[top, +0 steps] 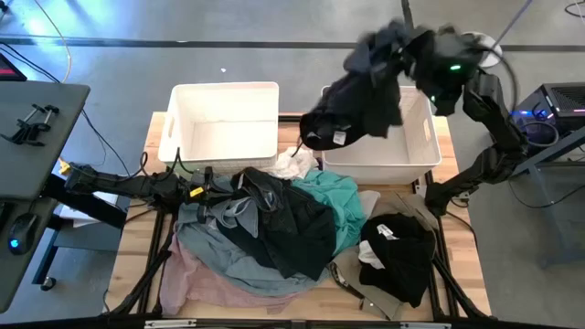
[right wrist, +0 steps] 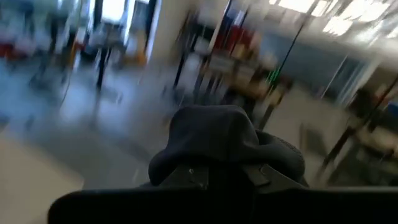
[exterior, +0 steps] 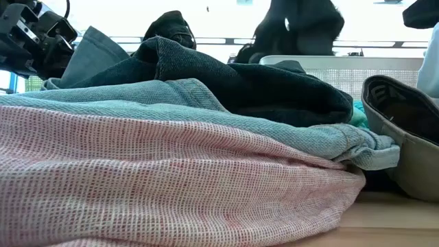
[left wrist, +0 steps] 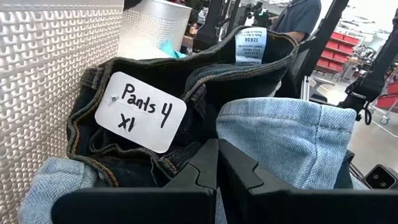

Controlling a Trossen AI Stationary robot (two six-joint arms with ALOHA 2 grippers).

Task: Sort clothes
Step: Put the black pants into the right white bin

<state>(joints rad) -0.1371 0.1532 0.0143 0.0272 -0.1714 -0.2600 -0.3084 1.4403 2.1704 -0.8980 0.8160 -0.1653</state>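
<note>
Your right gripper (top: pixel 388 50) has its fingers closed on a black garment (top: pixel 361 100), which hangs in the air over the right basket (top: pixel 422 151), not yet dropped. That basket looks otherwise empty, and so does the left basket (top: pixel 222 128), so sorting is barely started by my read. Your left gripper (top: pixel 203 185) sits at the left edge of the main pile (top: pixel 265 228), fingers closed, nosed into jeans (left wrist: pixel 186 112) tagged "Pants 4 XL"; I can't confirm a real grip. Still on the counter (top: pixel 462 265): teal, denim, pink and dark pieces, plus a separate black heap (top: pixel 398 256) on the right.
</note>
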